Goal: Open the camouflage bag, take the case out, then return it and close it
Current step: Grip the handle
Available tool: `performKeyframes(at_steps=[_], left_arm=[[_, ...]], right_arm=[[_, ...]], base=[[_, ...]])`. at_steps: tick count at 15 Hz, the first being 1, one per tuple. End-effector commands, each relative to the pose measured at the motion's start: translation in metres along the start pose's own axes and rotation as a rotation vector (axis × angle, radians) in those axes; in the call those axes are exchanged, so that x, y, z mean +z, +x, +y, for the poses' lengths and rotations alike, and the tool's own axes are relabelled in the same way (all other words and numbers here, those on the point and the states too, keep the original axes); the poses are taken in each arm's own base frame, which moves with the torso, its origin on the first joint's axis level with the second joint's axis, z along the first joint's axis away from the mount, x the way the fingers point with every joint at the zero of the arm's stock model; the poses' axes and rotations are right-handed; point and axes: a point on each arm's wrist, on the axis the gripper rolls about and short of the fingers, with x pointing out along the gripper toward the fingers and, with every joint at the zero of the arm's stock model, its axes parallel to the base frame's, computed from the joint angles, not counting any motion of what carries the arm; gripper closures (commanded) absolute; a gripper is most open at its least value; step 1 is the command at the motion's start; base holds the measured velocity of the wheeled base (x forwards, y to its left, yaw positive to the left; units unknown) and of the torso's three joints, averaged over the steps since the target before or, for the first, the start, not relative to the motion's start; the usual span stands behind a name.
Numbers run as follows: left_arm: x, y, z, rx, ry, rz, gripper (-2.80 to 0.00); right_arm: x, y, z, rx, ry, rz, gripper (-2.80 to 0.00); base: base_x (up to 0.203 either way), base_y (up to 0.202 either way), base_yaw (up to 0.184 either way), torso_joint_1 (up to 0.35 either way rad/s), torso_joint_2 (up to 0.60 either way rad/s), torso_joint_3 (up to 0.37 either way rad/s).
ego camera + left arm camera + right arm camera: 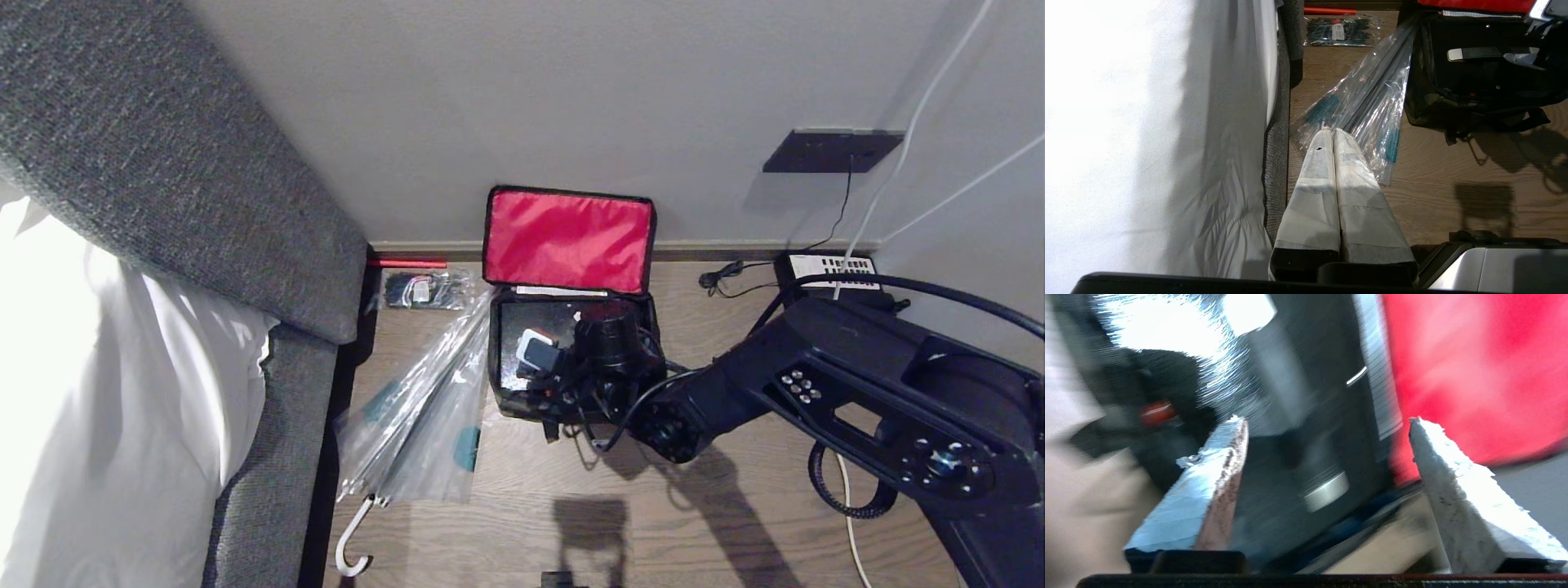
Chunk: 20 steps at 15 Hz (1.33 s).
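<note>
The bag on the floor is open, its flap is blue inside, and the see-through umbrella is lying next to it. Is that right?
Almost. The camouflage bag is open and the plastic-wrapped umbrella lies beside it on the floor, but the raised flap is red inside, not blue. The head view shows it plainly.

I see the camouflage bag (571, 359) on the floor (718, 506) against the wall (571, 98), lid (569, 239) up behind it, wrapped umbrella (424, 408) just left, bed (122, 327) further left, my right gripper (543, 359) over the bag's opening.
</note>
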Motion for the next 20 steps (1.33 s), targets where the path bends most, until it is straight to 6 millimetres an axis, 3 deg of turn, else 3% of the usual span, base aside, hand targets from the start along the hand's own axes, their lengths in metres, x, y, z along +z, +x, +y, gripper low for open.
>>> performKeyframes(at_steps=[1, 3, 4, 7, 11, 15, 20], left_arm=[[0.0, 0.0, 0.0, 0.001, 0.0, -0.002, 0.0], [0.0, 0.0, 0.0, 0.002, 0.0, -0.003, 0.0], [0.0, 0.0, 0.0, 0.002, 0.0, -0.002, 0.0], [0.0, 0.0, 0.0, 0.002, 0.0, 0.0, 0.0], [0.0, 0.0, 0.0, 0.002, 0.0, 0.002, 0.0], [0.0, 0.0, 0.0, 0.002, 0.0, 0.003, 0.0], [0.0, 0.0, 0.0, 0.002, 0.0, 0.003, 0.0]], right_arm=[[0.005, 0.003, 0.001, -0.078, -0.207, -0.038, -2.8], [0.008, 0.004, -0.001, -0.203, -0.421, -0.056, -2.8], [0.006, 0.004, 0.007, -0.234, -0.498, -0.023, -2.8], [-0.002, 0.004, 0.027, -0.188, -0.589, 0.124, -2.8], [0.013, 0.011, 0.045, -0.209, -0.457, 0.235, -2.8], [0.011, 0.018, 0.067, -0.229, -0.316, 0.323, -2.8], [0.013, 0.03, 0.071, -0.303, -0.192, 0.297, -2.8]], base=[[0.0, 0.0, 0.0, 0.0, 0.0, 0.0], [0.0, 0.0, 0.0, 0.0, 0.0, 0.0], [0.0, 0.0, 0.0, 0.0, 0.0, 0.0], [0.0, 0.0, 0.0, 0.0, 0.0, 0.0], [0.0, 0.0, 0.0, 0.0, 0.0, 0.0], [0.0, 0.0, 0.0, 0.0, 0.0, 0.0], [0.0, 0.0, 0.0, 0.0, 0.0, 0.0]])
